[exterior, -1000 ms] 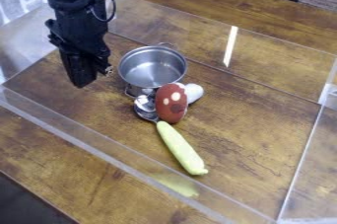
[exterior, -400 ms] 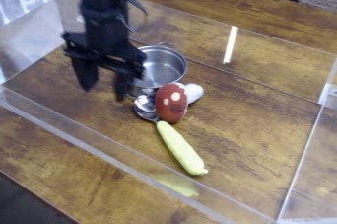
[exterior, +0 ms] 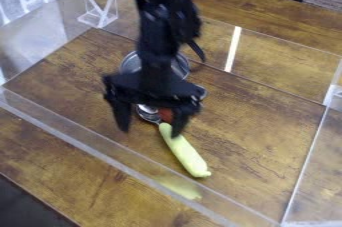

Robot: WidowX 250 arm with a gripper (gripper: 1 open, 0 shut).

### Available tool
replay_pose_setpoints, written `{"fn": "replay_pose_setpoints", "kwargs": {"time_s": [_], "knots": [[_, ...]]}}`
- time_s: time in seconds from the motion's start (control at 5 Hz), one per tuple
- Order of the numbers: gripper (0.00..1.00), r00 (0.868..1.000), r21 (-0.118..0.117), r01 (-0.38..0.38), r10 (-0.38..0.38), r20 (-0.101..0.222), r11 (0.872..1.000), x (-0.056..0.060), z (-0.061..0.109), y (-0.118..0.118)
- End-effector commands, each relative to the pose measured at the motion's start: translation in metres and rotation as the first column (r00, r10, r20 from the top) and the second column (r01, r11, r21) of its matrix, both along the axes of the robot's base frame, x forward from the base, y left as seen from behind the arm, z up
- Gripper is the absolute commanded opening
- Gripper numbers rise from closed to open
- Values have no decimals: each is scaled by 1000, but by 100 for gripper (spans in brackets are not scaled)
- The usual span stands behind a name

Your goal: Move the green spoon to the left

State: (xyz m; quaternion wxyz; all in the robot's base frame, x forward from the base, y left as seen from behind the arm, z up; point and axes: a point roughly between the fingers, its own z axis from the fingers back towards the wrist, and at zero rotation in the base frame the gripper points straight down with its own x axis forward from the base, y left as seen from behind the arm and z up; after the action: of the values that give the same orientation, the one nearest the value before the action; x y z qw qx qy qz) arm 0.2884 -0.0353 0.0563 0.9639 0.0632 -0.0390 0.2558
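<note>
A black gripper (exterior: 152,117) hangs, jaws spread wide and empty, over a wood-grain table (exterior: 54,176) walled in clear plastic. The spoon (exterior: 185,153), its rounded yellow-green handle smooth, lies just below the right finger.

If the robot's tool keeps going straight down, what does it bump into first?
Probably the green spoon: the open tool points down over its bowl end, near the mushroom toy. Depth is hard to judge, so it may reach the wooden table instead.
</note>
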Motion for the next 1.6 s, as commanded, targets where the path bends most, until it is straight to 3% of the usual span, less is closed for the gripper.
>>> {"fn": "replay_pose_setpoints", "kwargs": {"time_s": [0.0, 0.2, 0.6, 1.0, 1.2, 1.4], "knots": [[100, 993, -11, -109, 109, 40, 994, 3, -6, -31], [100, 985, -23, -164, 165, 48, 986, 11, -16, -51], [100, 975, -42, -218, 220, 42, 975, 35, -11, -31], [100, 929, -52, -366, 368, 45, 929, 42, -16, -9], [100, 935, -57, -350, 353, 45, 935, 47, -8, -10], [0, 940, -59, -335, 338, 48, 940, 53, -1, -10]]}}
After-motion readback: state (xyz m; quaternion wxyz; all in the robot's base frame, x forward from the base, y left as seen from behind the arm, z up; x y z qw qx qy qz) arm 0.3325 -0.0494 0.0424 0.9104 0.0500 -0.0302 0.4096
